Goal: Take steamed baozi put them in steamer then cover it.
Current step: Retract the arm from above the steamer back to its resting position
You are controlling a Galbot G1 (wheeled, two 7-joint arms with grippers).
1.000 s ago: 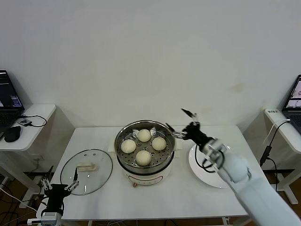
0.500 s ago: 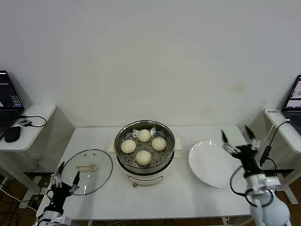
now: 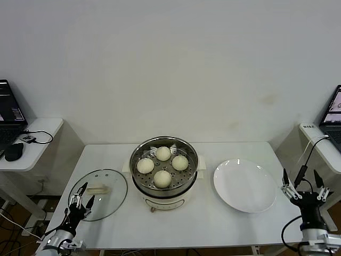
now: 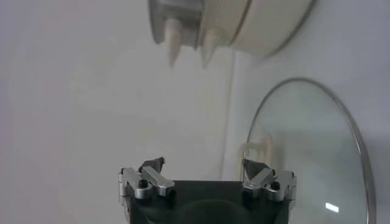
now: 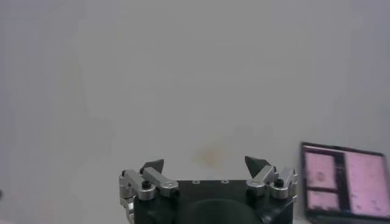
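Left gripper (image 3: 81, 193) hangs at the table's 8 o'clock corner, jaws spread wide, gripping nothing, right at the near edge of the glass lid (image 3: 98, 194), which lies flat on the table (image 3: 213, 224). Steamer (image 3: 164, 166) sits dead centre with four buns (image 3: 162, 178) inside, uncovered. White plate (image 3: 244, 185) at 3 o'clock. Right gripper (image 3: 303, 186) at 4 o'clock past the table edge, wide open, empty.

Left hand (image 3: 80, 193) low at the near left, right hand (image 3: 305, 184) near right (both spread wide, holding nothing)
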